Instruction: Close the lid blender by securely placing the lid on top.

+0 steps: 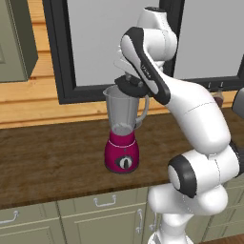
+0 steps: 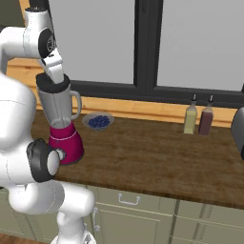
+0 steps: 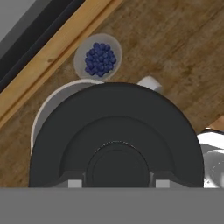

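Observation:
The blender (image 1: 122, 156) stands on the wooden counter, with a magenta base and a clear jar (image 1: 122, 110) that has a side handle. The dark round lid (image 1: 127, 85) hangs tilted just over the jar's mouth, with my gripper (image 1: 129, 79) shut on it from above. From the right base view the lid (image 2: 54, 86) sits at the top of the blender (image 2: 64, 142). Through the hand camera the lid (image 3: 116, 127) covers most of the jar; the jar's pale rim (image 3: 43, 110) peeks out on the left, so the lid is slightly off-centre. My gripper (image 3: 118, 183) clasps the lid's raised centre.
A glass bowl of blueberries (image 2: 98, 121) sits just behind the blender, near the window sill. Two small bottles (image 2: 190, 119) (image 2: 206, 122) stand at the back right. A dark appliance (image 2: 238, 129) shows at the right edge. Cabinet drawers (image 1: 105, 201) run below the counter's front.

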Tool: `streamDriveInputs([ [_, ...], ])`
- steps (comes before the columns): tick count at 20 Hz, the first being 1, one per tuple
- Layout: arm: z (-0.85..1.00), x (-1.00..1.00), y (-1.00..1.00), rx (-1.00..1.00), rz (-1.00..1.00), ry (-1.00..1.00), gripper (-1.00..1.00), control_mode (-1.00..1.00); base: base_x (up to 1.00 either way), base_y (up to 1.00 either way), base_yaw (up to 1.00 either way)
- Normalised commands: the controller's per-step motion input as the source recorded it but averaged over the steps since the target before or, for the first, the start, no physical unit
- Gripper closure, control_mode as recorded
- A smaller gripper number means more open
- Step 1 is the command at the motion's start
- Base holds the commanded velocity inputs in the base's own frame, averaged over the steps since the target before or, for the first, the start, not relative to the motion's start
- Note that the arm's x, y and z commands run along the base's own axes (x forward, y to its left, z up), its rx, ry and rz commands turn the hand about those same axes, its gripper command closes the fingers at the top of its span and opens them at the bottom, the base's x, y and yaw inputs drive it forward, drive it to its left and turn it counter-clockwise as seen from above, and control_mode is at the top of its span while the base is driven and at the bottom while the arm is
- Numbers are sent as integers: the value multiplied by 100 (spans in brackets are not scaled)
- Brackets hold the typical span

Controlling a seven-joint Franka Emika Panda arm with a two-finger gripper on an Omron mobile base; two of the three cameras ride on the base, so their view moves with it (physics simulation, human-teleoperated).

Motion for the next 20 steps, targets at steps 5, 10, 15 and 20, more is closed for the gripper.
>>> streamDriveInputs([
  [5,0,15,17,-1,0,0,100,-100,0,0,0],
  [10,0,16,23,-3,0,0,100,-100,0,0,0],
  [15,0,13,14,-3,0,0,100,-100,0,0,0],
  [20,0,7,7,-3,0,2,100,-100,0,0,0],
])
